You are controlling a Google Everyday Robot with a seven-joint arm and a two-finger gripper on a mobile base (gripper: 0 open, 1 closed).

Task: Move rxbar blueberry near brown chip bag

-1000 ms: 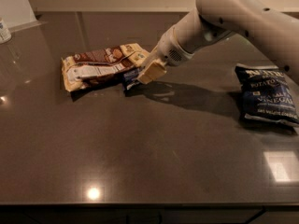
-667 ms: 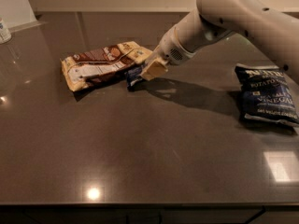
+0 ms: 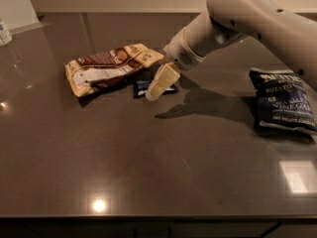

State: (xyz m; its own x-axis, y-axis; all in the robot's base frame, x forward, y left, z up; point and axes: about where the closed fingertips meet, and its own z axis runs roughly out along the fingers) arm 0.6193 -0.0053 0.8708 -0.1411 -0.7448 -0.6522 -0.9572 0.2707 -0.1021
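The brown chip bag [image 3: 106, 67] lies flat on the dark table at the left, its long side running left to right. The rxbar blueberry [image 3: 141, 88], a small dark blue bar, lies flat on the table just below the bag's right end, close to it. My gripper [image 3: 157, 85] hangs on the white arm [image 3: 247, 14] that comes in from the upper right. It stands over the middle of the bar and hides that part. The bar's ends show on either side of it. The gripper's shadow falls on the table to its right.
A blue-and-white chip bag [image 3: 285, 100] lies at the right edge of the dark table [image 3: 148, 172]. A small container [image 3: 4, 32] stands at the far left edge. The table's front edge runs along the bottom of the view.
The gripper has shifted slightly to the right and down in the picture. The bar stays by the brown bag's right end. The bags have not moved.
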